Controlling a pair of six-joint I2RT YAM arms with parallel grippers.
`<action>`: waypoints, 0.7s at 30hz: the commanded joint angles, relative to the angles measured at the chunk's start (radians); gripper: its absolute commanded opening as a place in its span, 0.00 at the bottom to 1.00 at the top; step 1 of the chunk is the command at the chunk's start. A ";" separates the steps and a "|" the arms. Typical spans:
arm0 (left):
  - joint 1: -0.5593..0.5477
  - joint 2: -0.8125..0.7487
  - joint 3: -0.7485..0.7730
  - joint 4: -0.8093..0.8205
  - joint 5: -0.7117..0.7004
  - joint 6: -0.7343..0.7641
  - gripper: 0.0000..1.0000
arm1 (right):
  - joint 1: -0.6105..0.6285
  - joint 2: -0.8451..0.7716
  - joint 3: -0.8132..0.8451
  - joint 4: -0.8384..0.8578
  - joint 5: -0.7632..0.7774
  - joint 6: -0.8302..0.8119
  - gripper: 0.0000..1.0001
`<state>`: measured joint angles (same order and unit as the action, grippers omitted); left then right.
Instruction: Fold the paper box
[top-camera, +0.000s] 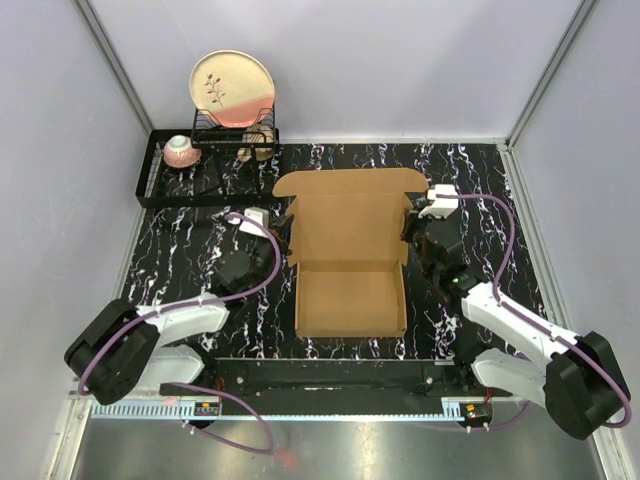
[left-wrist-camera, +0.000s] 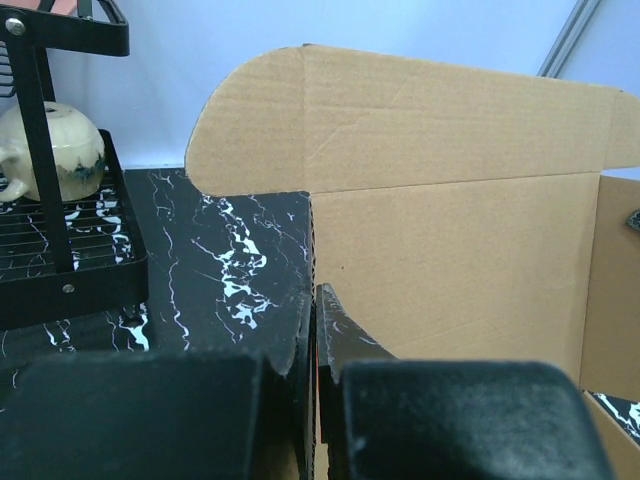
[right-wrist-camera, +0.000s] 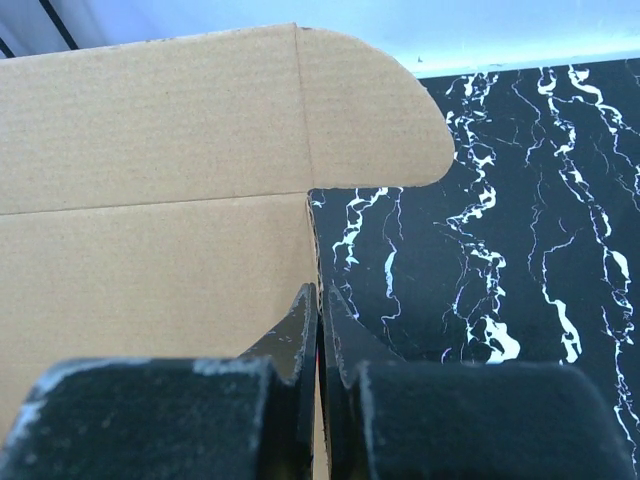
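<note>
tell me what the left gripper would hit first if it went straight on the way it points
Probably the plain brown cardboard paper box itself. The left gripper is shut on its side wall, and straight ahead along that wall is the box's rounded-corner flap. Depth is hard to judge.

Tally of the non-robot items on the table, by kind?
plain brown cardboard paper box: 1
black wire dish rack: 1
round cream-and-pink plate: 1
ceramic cups in the rack: 2 (pink-white cup, cream cup)
Total: 5
</note>
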<state>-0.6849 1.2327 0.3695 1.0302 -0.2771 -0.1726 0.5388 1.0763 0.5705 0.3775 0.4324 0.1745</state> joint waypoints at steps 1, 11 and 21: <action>-0.070 -0.001 -0.044 0.163 -0.105 0.024 0.00 | 0.067 -0.032 -0.072 0.023 0.149 0.008 0.00; -0.319 0.025 -0.083 0.290 -0.350 0.054 0.00 | 0.308 -0.062 -0.162 -0.034 0.406 0.132 0.00; -0.547 0.149 -0.086 0.520 -0.721 0.050 0.00 | 0.478 -0.090 -0.219 -0.129 0.597 0.321 0.00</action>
<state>-1.1282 1.3106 0.2878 1.3647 -0.9123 -0.0769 0.9321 0.9611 0.4252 0.4717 1.0389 0.3180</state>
